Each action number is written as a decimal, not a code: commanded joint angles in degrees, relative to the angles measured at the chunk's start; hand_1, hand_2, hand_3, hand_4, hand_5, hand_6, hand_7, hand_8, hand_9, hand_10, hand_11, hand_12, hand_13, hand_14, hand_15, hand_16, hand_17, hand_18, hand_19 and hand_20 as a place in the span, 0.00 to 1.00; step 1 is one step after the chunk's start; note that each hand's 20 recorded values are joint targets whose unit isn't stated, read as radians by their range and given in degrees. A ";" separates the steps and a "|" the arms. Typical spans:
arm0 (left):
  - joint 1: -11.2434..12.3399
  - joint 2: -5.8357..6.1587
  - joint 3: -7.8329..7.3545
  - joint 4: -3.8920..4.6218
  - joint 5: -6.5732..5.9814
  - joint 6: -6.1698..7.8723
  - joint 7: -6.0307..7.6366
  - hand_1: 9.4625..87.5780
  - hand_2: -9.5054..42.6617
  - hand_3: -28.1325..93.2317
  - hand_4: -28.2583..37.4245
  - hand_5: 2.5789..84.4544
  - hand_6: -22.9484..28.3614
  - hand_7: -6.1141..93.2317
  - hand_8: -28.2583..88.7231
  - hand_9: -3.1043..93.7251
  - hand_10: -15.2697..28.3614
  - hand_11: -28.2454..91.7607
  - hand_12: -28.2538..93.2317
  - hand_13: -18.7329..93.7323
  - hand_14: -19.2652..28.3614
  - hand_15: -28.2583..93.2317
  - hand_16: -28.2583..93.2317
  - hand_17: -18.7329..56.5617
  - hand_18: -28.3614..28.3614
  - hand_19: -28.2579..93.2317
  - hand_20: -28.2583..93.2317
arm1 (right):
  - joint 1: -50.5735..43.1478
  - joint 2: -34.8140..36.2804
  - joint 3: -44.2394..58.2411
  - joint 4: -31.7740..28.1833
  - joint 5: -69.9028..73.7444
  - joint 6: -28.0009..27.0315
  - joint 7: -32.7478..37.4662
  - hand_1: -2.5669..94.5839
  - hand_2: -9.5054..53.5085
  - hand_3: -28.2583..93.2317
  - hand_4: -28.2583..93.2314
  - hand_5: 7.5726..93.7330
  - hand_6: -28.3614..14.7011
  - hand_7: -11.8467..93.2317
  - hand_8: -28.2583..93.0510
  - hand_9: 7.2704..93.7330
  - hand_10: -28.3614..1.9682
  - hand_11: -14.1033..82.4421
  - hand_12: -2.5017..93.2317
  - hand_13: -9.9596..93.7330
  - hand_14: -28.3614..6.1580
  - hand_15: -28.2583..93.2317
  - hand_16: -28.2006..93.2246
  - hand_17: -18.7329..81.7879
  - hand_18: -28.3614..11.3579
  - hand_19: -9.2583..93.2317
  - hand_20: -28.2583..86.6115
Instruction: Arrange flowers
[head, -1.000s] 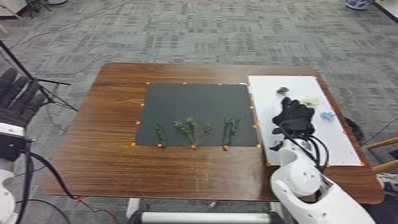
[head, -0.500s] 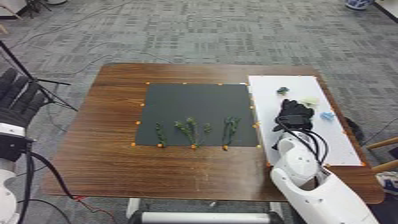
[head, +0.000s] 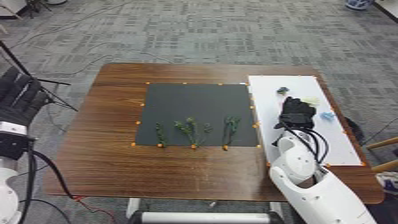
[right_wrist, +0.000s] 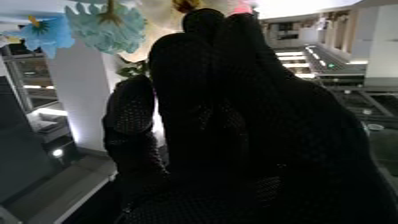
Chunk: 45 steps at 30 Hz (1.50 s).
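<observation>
In the head view the right hand (head: 298, 113) is over the white board, beside a cream flower (head: 311, 101). A light blue flower (head: 327, 116) lies on the hand's right, and a small dark bluish flower (head: 282, 90) beyond it. Seen from the right wrist, the hand (right_wrist: 258, 110) has its fingers extended and the thumb alongside; pale blue flowers (right_wrist: 107, 27) and a cream bloom (right_wrist: 164, 12) are near the fingertips. Green stems (head: 187, 131) lie on the black mat. The left hand (head: 19, 95) has straight fingers off the table's left side.
The black mat (head: 195, 102) with small orange markers lies mid-table, next to the white board (head: 342, 150). Brown wood (head: 98, 125) of the table surrounds both. Cables hang along each arm, and a chair (head: 384, 147) stands at the right edge.
The right hand lowered a little toward the board, with only a slight sideways shift, staying beside the cream flower. The flowers on the board look unmoved.
</observation>
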 joint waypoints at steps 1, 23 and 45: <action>0.21 0.18 0.14 -0.05 0.13 -0.51 -0.50 0.18 0.52 0.78 0.00 0.40 0.59 0.12 0.19 0.34 0.63 0.31 0.33 0.33 0.66 0.36 0.21 0.19 0.64 0.36 0.30 | -2.25 1.39 -0.02 -2.35 -2.78 5.36 1.04 0.73 0.00 0.81 0.00 0.75 0.61 0.39 0.31 0.90 0.65 0.30 0.49 0.82 0.68 0.66 0.60 0.56 0.06 0.95 0.56; 0.54 0.43 0.15 -0.14 -0.14 -0.49 0.24 0.18 0.52 0.78 0.00 0.40 0.59 0.12 0.19 0.34 0.63 0.31 0.33 0.33 0.66 0.36 0.21 0.19 0.64 0.36 0.30 | 1.39 4.59 2.26 -7.35 7.33 -23.44 0.72 0.60 0.00 0.81 0.00 0.61 0.43 0.19 0.15 0.59 0.35 0.25 0.16 0.71 0.50 0.72 0.49 0.51 0.01 0.95 0.55; 0.86 0.12 -0.38 -0.40 -0.14 -0.37 -0.21 0.18 0.52 0.78 0.00 0.40 0.59 0.12 0.19 0.34 0.63 0.31 0.33 0.33 0.66 0.37 0.21 0.20 0.64 0.36 0.30 | -0.24 5.14 1.98 -5.62 9.31 -23.46 0.05 0.73 0.00 0.77 0.00 0.76 0.59 0.30 0.28 0.84 0.56 0.21 0.34 0.80 0.67 0.59 0.58 0.56 0.11 0.94 0.56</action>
